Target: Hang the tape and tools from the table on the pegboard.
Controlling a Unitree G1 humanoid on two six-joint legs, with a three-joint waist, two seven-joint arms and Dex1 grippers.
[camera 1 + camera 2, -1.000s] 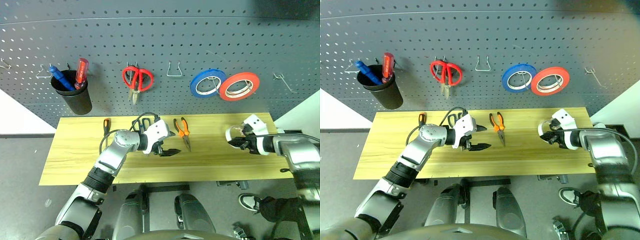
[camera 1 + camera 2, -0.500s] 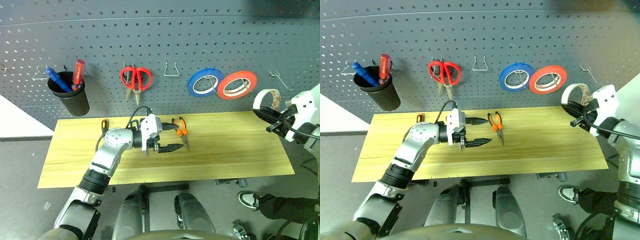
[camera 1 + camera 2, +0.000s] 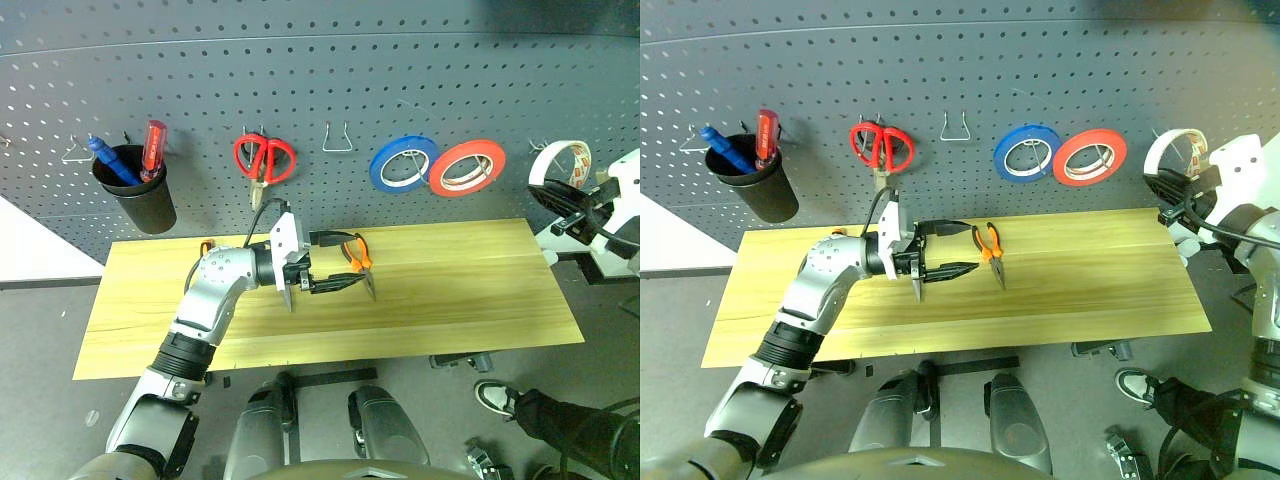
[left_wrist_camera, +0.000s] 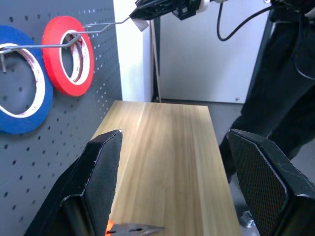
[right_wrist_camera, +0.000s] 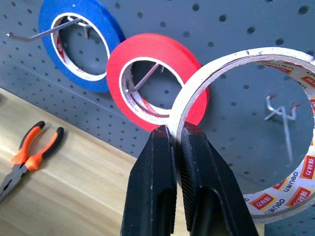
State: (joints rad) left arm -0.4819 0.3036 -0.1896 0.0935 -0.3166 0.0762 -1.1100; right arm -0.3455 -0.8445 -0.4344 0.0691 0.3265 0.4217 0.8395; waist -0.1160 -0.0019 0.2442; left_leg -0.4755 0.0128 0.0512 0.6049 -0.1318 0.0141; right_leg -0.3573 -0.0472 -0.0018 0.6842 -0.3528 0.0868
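1. The white tape roll (image 5: 256,132) is up off the table, in front of the pegboard (image 3: 320,90), just right of the red-orange tape roll (image 3: 466,167) that hangs there
2. The right gripper (image 5: 178,135) is clenched on the white roll's rim, one finger inside the ring and one outside, holding it upright
3. A bare silver hook (image 5: 280,110) on the pegboard shows through the held ring
4. The blue tape roll (image 3: 402,163) hangs just left of the red-orange roll, their edges overlapping
5. The orange-and-black pliers (image 3: 358,262) lie on the table (image 3: 470,290), below and left of the blue roll, tips toward the front edge
6. The left gripper (image 3: 335,262) sits just left of the pliers above the table, pointing toward them, its jaws spread apart with nothing between them
7. Farther left on the pegboard from the red-orange roll hang an empty wire hook (image 3: 337,140), red-handled scissors (image 3: 263,160) and a black cup (image 3: 135,187) with a red-handled screwdriver (image 3: 153,148)
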